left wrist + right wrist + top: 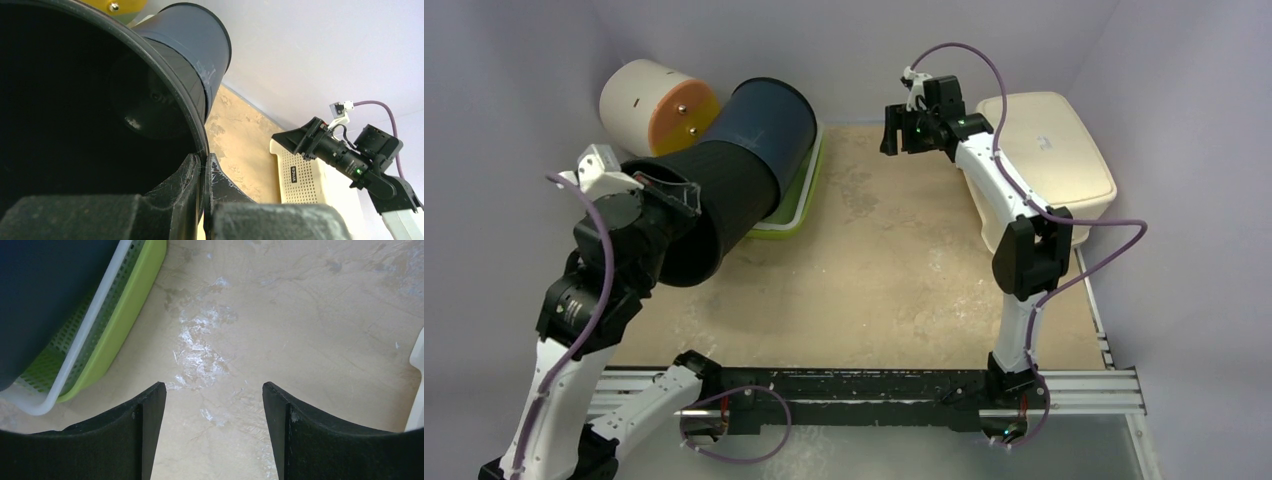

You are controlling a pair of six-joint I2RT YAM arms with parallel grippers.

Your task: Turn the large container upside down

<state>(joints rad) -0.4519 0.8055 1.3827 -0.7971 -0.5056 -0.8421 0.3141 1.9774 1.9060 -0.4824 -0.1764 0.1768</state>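
Note:
The large black ribbed container point(709, 205) lies tilted on its side at the left, its open mouth facing my left arm. My left gripper point(674, 190) is shut on its rim: in the left wrist view one finger is inside the dark interior point(100, 100) and the other outside, the gripper point(204, 161) pinching the wall. A dark blue cylinder container point(764, 125) lies just behind the black one's base, also seen in the left wrist view point(195, 35). My right gripper point(892, 128) hovers open and empty over bare table point(214, 390).
A green tray with a white mesh liner point(799, 200) lies under the blue cylinder and shows in the right wrist view point(115, 325). A cream drum with an orange end point(659, 105) lies at the back left. A cream perforated bin point(1049, 150) sits at the right.

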